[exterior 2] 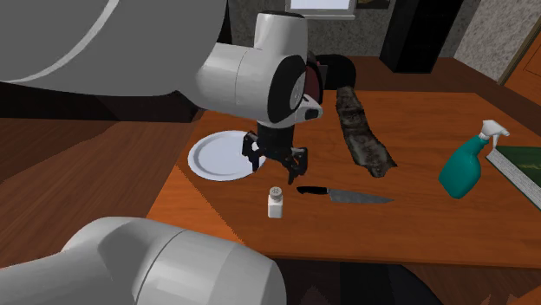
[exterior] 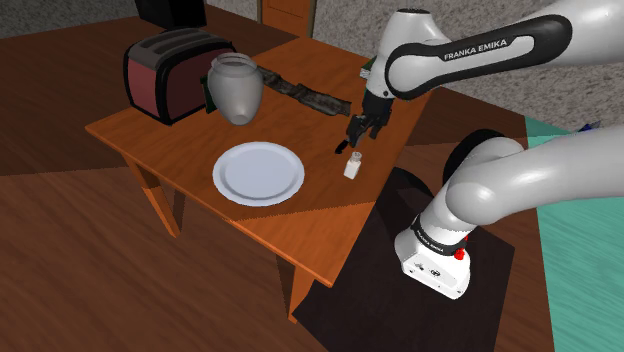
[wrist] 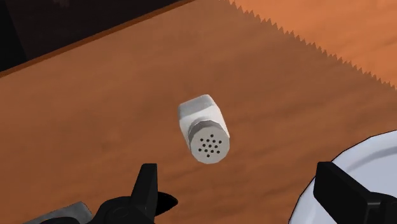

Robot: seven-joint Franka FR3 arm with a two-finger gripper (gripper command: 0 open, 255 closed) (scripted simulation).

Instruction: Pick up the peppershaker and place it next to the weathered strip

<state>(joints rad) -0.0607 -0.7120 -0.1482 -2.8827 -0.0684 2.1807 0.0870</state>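
Note:
A small white pepper shaker (exterior: 353,165) (exterior 2: 276,203) (wrist: 203,129) with a perforated lid stands upright on the wooden table (exterior: 320,225), near its front edge. My black gripper (exterior: 362,135) (exterior 2: 276,161) (wrist: 245,197) hovers just above it, open, fingers apart and touching nothing. In the wrist view the shaker sits ahead of the fingers, between their lines. The weathered strip (exterior: 312,95) (exterior 2: 361,130), dark and mottled, lies flat across the table beyond the shaker. A black-handled knife (exterior 2: 345,194) rests between shaker and strip.
A white plate (exterior: 258,172) (exterior 2: 220,156) (wrist: 356,184) lies close beside the shaker. A grey vase (exterior: 236,88) and a dark red toaster (exterior: 170,72) stand at the far side. A teal spray bottle (exterior 2: 469,161) stands at the second exterior view's right.

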